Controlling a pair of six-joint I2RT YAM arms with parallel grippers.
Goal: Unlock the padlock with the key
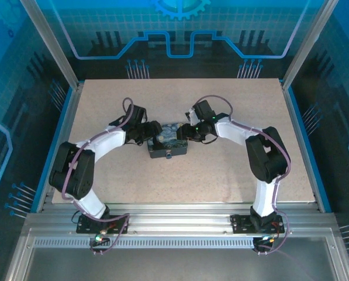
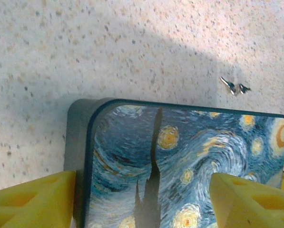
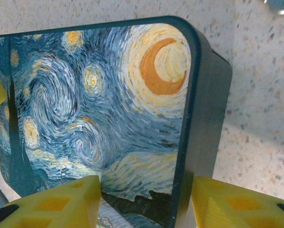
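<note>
Blue tin [image 1: 168,146] between left tool [image 2: 142,202], right tool [image 3: 146,204]

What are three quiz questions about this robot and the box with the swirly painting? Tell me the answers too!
1. True or false: the painted tin lies between the left gripper and the right gripper.
2. What colour are the fingers in the left wrist view? A red, B yellow, C green.
3. Fill the gap: the small silvery keys lie on the bare ___, apart from the tin.
Key: 1 true; 2 B; 3 table.
</note>
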